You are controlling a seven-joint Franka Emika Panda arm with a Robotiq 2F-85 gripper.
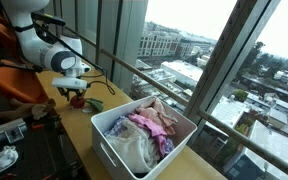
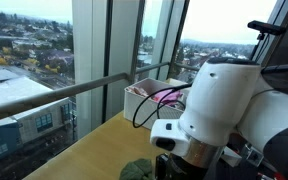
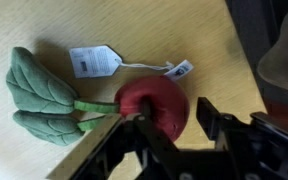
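Between the half-open jaws of the end effector sits the red plush fruit.

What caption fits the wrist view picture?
End effector around a red plush fruit with green leaves on a wooden table.

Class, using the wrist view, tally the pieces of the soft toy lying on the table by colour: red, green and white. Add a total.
Red plush fruit: 1
Green leaves: 2
White tags: 2
Total: 5
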